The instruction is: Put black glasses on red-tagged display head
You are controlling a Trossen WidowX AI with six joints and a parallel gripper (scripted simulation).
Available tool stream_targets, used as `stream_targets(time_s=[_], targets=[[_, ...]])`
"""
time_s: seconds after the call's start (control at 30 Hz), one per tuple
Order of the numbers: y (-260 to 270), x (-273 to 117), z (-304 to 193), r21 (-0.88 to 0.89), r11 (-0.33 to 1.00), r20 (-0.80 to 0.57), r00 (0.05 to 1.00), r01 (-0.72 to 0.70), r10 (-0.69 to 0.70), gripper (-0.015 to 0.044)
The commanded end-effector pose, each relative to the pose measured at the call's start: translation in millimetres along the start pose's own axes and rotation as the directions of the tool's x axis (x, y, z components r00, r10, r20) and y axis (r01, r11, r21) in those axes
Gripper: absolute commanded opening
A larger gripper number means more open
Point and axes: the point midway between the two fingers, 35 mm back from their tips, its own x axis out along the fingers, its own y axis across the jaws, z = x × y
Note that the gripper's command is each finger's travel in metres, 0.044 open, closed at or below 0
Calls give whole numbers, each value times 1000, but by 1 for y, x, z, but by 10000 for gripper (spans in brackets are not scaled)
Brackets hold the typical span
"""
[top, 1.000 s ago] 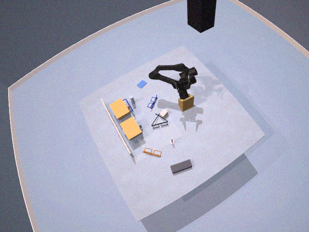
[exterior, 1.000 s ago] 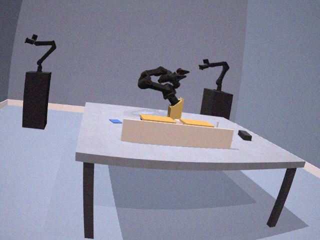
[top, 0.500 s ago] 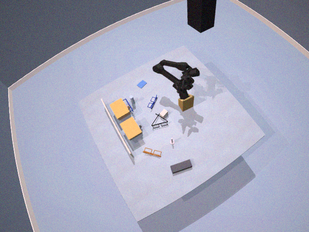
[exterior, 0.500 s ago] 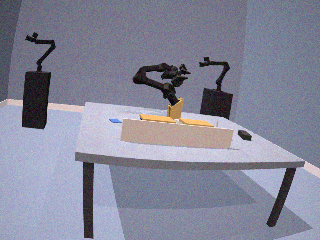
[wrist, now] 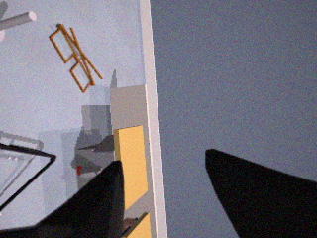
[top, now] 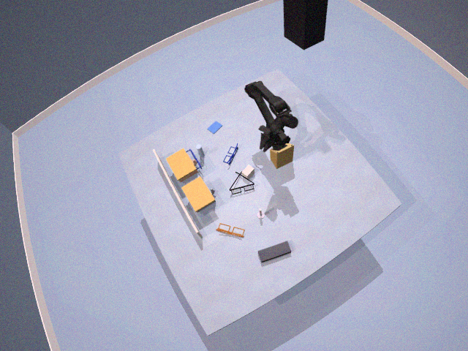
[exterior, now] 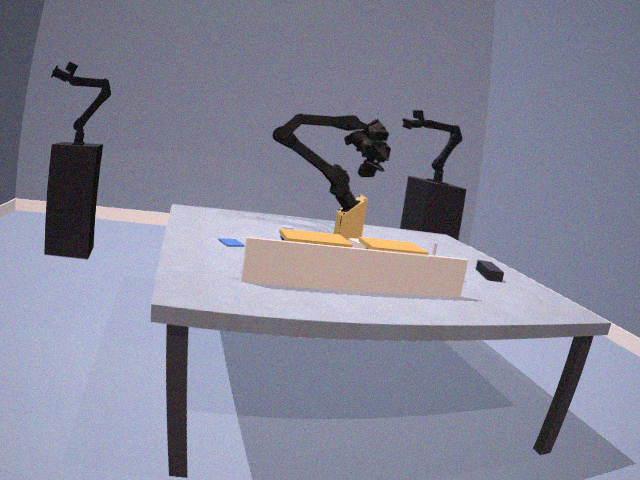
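With nothing held between the half-parted fingers of the gripper [top: 270, 145] [exterior: 369, 169] [wrist: 163, 157], the black glasses [top: 242, 187] [wrist: 27, 151] are seen from above on the table [top: 321, 227] [exterior: 361, 330], toward seven o'clock, their front laid roughly nine-to-three.

The tabletop [top: 325, 181] [exterior: 206, 289] looks smooth and matt to me. Gripper fingers are matt black, maybe plastic, hard to say with this grain.
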Motion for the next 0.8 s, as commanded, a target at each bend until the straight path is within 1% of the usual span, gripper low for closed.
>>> stream_targets(time_s=[0.0, 0.1, 0.2, 0.23, 0.33, 0.43, 0.57, 0.77], targets=[[7, 44, -5, 425, 888, -124, 960, -176, 250, 200], [16, 70, -10, 635, 749, -169, 911, -191, 375, 200], [31, 97, -18, 817, 558, -197, 839, -145, 506, 200], [36, 105, -21, 863, 491, -202, 812, -116, 547, 200], [48, 122, -26, 934, 355, -204, 754, -41, 624, 200], [62, 138, -32, 974, 219, -199, 691, 60, 695, 200], [83, 160, -39, 974, 55, -180, 602, 220, 778, 200], [121, 190, -50, 860, -135, -123, 456, 492, 882, 200]])
